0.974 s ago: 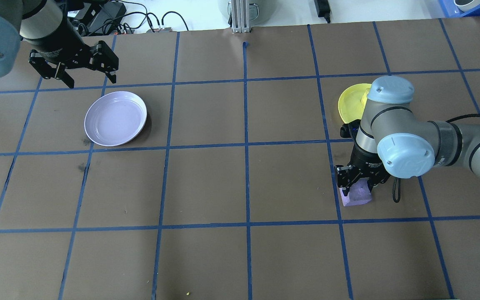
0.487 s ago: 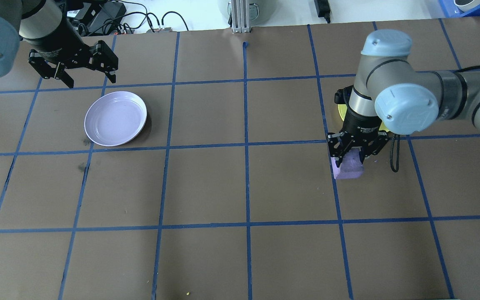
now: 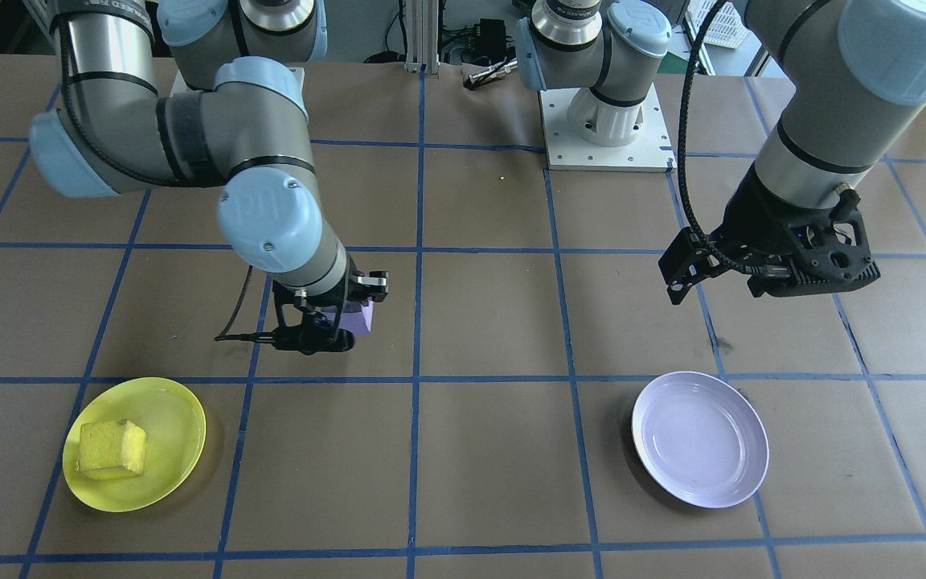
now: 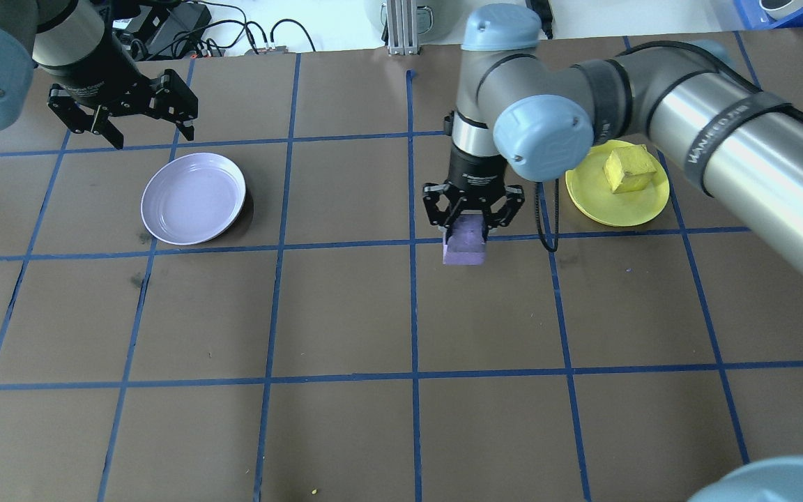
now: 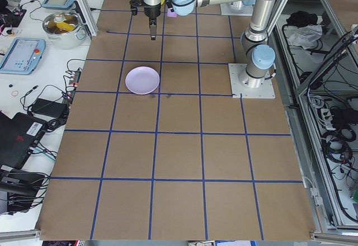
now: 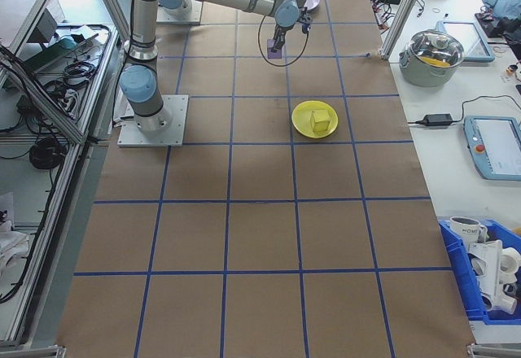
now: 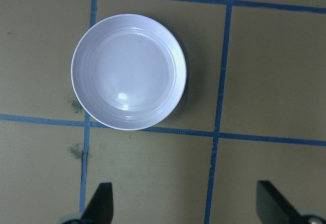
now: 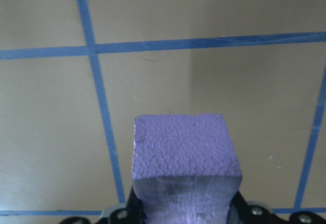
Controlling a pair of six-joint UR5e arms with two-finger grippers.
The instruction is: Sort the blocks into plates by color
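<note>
My right gripper (image 4: pixel 469 222) hangs above the middle of the table, shut on the light purple block (image 4: pixel 465 245) (image 3: pixel 360 319) (image 8: pixel 183 147), which sticks out below its fingers. The yellow block (image 4: pixel 629 169) (image 3: pixel 112 449) lies in the yellow plate (image 4: pixel 591 202) (image 3: pixel 178 418), to the right of that gripper in the overhead view. The lavender plate (image 4: pixel 192 199) (image 3: pixel 700 438) (image 7: pixel 129 71) sits bare at the left. My left gripper (image 4: pixel 153 136) (image 7: pixel 186 203) hovers open just beyond that plate, holding nothing.
Blue tape lines (image 4: pixel 412 244) divide the brown table top into squares. Cables and power bricks (image 4: pixel 185 28) and a metal post (image 4: pixel 401 28) lie past the far edge. A pot (image 6: pixel 438 53) and a tablet (image 6: pixel 496 146) sit on the side bench.
My right gripper has lifted the purple block and carried it left, from in front of the yellow plate to the table's middle. This uncovered the yellow block. The left arm has not moved.
</note>
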